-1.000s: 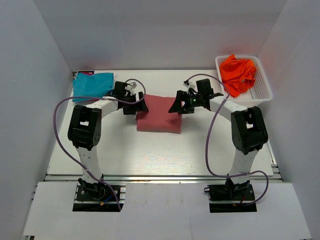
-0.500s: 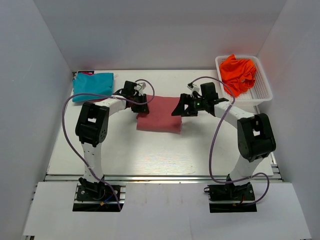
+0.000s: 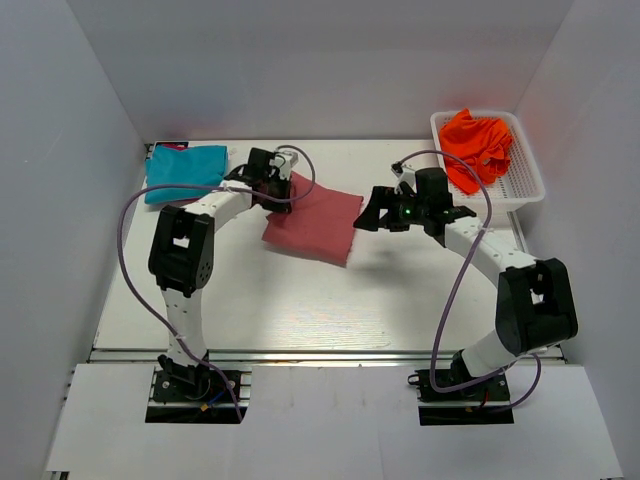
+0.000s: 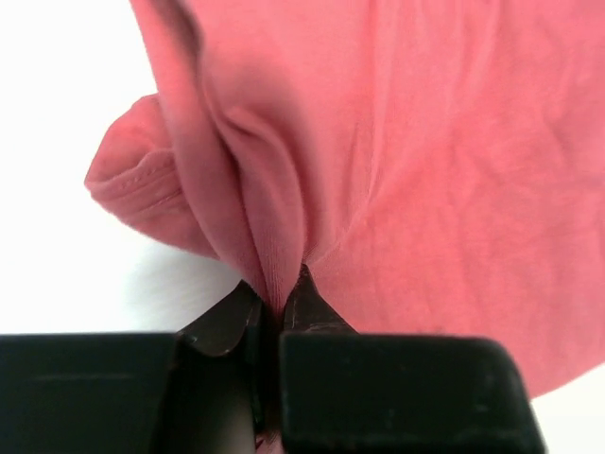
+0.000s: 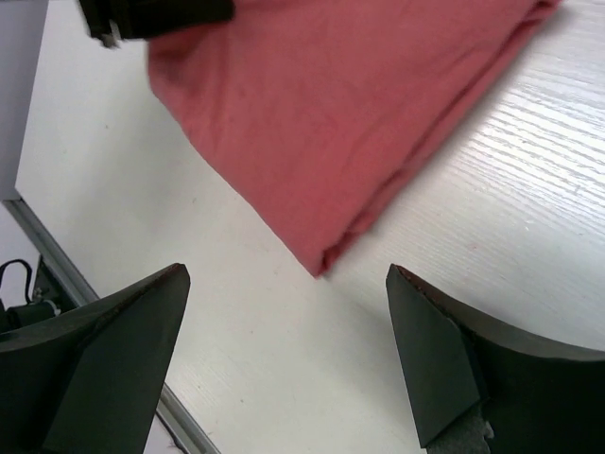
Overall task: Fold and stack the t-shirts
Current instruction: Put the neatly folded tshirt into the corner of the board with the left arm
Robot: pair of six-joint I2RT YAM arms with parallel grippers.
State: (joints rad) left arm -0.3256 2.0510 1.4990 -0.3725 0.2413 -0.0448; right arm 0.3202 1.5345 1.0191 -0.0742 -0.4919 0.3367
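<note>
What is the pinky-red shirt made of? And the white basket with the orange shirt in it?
The pinky-red shirt looks like soft, matte knit cloth, maybe cotton: it bunches into folds where the left gripper pinches it, and a stitched hem shows. The white basket looks like stiff plastic mesh: its walls hold their shape and seem full of small holes.

**Two white-and-black arms trailing lilac cables**

The left arm (image 3: 178, 250) and the right arm (image 3: 530, 305) are built alike: slim white links are joined by blocky black joint housings. Each is mounted on a black base plate (image 3: 195, 385). A thin lilac cable (image 3: 119, 252) is run in a loose loop from each base up to the wrist. The left gripper (image 4: 274, 301) is fitted with matt black fingers tapered to narrow tips. The fingers of the right gripper (image 5: 285, 276) are seen as broad black wedges. A small green light (image 3: 407, 212) is lit on the right wrist.
</note>
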